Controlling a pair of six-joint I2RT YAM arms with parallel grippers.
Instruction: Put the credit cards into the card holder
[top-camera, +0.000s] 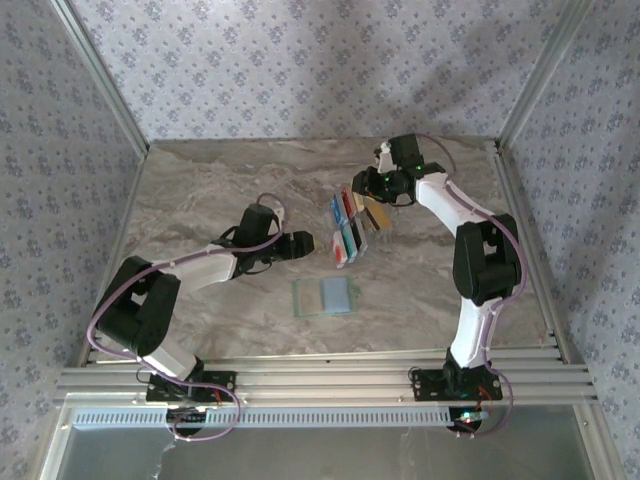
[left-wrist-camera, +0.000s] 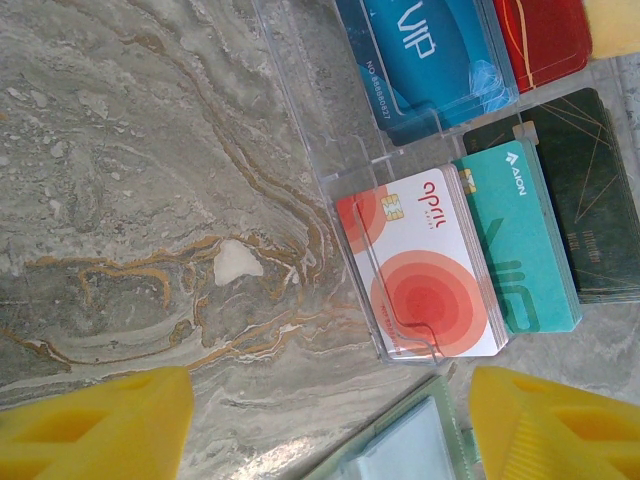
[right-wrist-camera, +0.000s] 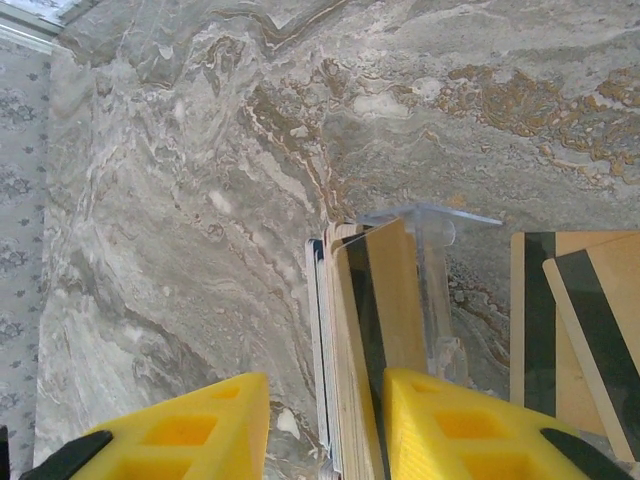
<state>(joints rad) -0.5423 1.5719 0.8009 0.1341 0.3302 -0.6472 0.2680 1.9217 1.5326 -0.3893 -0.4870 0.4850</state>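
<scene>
Right gripper (right-wrist-camera: 325, 400) jaws half-closed astride tan credit cards (right-wrist-camera: 375, 330) in clear rack (right-wrist-camera: 430, 215), gap on one side. Risk: pinch takes several cards, or tips rack. Left gripper (left-wrist-camera: 330, 420) jaws wide, empty. Target card holder (top-camera: 327, 296) flat on table (top-camera: 200, 190), near rack.

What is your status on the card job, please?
Left claw open, hovering by the rack. Right claw open, straddling upright tan cards. Card holder flat on table. No obstruction seen between rack and holder.
</scene>
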